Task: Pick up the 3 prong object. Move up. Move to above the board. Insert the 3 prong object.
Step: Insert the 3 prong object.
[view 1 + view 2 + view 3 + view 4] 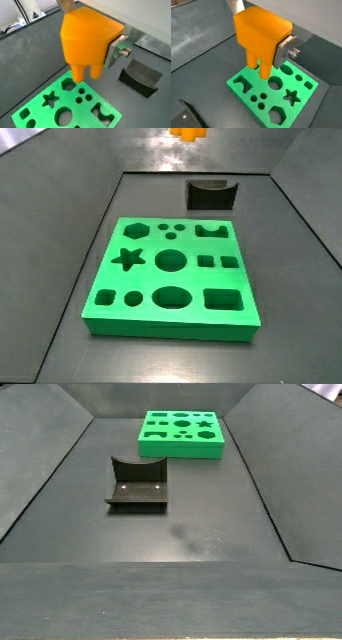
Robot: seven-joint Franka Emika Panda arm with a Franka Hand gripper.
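Observation:
The 3 prong object [85,35] is an orange peg with a blocky top and short round legs. My gripper [93,47] is shut on its body. One silver finger [115,50] presses its side, and the opposite finger is hidden behind it. Both wrist views show the peg [261,37] hanging high above the board [67,102], a bright green slab with cut-out holes [278,92]. In a side view only the prong tips [189,133] show at the upper edge, well above the board [171,268]. The board [185,432] lies at the far end of the tray.
The dark L-shaped fixture [210,194] stands on the grey tray floor just beyond the board's edge, also seen as the fixture [141,76] and the fixture [138,484]. Sloping tray walls [54,474] ring the floor.

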